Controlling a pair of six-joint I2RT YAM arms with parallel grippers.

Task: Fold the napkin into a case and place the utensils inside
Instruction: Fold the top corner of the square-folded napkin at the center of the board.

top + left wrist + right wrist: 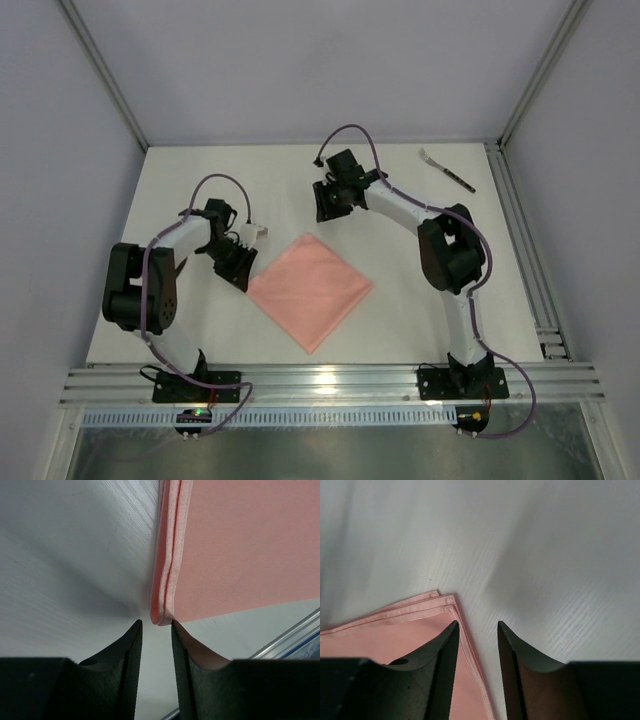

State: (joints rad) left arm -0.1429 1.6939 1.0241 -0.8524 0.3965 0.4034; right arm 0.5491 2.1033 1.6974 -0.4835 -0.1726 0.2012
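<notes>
The napkin [310,290] is a salmon-pink cloth lying folded into a layered square, set as a diamond on the white table. My left gripper [242,278] is low at its left corner. In the left wrist view the stacked hems of that corner [161,615] sit just ahead of the open, empty gripper [156,626]. My right gripper [323,214] hovers by the napkin's far corner. In the right wrist view it [477,626] is open and empty, its left finger over the napkin's [395,640] hemmed edge. The fork [447,169] lies at the far right, apart from both grippers.
Aluminium rails run along the table's near edge [320,385] and its right side [520,240]; the near rail also shows in the left wrist view [292,632]. Grey enclosure walls stand at the back and sides.
</notes>
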